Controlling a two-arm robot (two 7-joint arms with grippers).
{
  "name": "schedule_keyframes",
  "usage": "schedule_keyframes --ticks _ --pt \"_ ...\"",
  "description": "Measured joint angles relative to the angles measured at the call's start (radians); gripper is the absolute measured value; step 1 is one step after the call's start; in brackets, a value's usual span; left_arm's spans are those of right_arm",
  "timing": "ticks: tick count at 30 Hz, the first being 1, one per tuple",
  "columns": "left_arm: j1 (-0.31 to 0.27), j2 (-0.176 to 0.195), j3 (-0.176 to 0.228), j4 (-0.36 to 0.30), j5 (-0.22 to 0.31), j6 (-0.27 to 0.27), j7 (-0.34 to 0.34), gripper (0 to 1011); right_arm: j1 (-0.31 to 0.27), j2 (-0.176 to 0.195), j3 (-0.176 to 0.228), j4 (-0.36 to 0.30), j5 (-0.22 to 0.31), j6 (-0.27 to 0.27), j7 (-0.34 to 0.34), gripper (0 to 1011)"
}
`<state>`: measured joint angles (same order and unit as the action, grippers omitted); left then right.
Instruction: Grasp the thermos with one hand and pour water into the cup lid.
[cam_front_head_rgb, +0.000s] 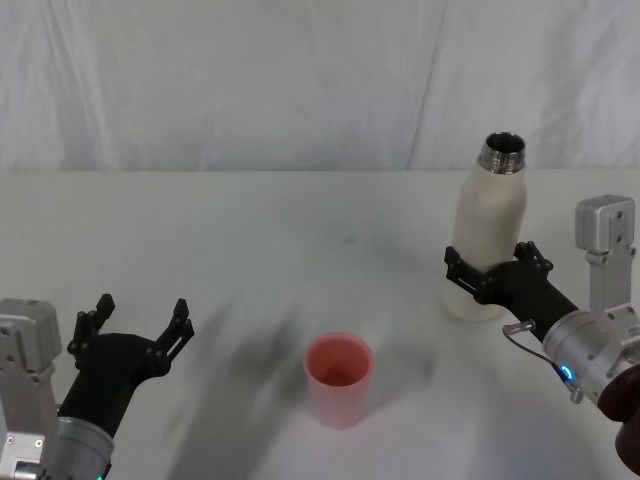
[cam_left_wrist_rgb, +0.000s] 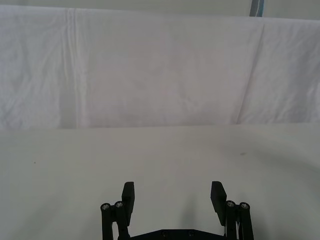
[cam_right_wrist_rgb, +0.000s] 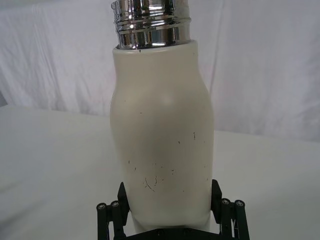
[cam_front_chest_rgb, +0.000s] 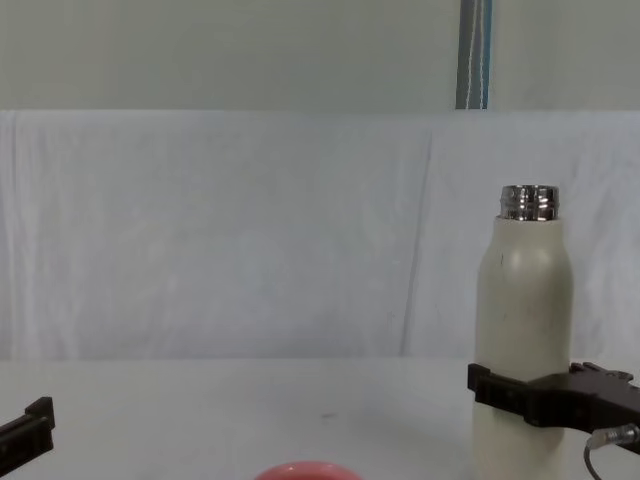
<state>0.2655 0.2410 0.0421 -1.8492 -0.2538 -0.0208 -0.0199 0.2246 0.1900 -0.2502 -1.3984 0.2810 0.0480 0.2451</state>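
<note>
The pink cup lid (cam_front_head_rgb: 338, 378) sits open on the white bench (cam_front_head_rgb: 250, 260). Right of it, the right pincer (cam_front_head_rgb: 487, 272) pinches the upright thermos (cam_front_head_rgb: 488, 230) low on its smooth, likely slippery, heavy body. The left pincer (cam_front_head_rgb: 132, 322) hovers spread, empty.

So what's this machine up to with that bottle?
The right pincer is clamped around the lower body of the thermos, which stands upright on the table with its steel neck uncovered. The pink cup lid sits open, nearer the robot and to the bottle's left, with no pouring yet. The left pincer hangs open and empty off to the left.
</note>
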Motion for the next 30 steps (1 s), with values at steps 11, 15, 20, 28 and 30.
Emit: schedule_keyframes --ticks 11,15,20,28,30 --pt "0.000 0.000 0.000 0.000 0.000 0.000 0.000 1001 0.000 -0.006 -0.001 0.012 0.001 -0.006 0.000 962" --pt "0.000 0.000 0.000 0.000 0.000 0.000 0.000 1001 0.000 -0.006 -0.001 0.012 0.001 -0.006 0.000 961" --pt "0.000 0.000 0.000 0.000 0.000 0.000 0.000 1001 0.000 -0.006 -0.001 0.012 0.001 -0.006 0.000 961" --pt "0.000 0.000 0.000 0.000 0.000 0.000 0.000 1001 -0.001 -0.006 0.000 0.012 0.001 -0.006 0.000 961" --pt "0.000 0.000 0.000 0.000 0.000 0.000 0.000 1001 -0.001 -0.006 0.000 0.013 0.001 -0.006 0.000 961"
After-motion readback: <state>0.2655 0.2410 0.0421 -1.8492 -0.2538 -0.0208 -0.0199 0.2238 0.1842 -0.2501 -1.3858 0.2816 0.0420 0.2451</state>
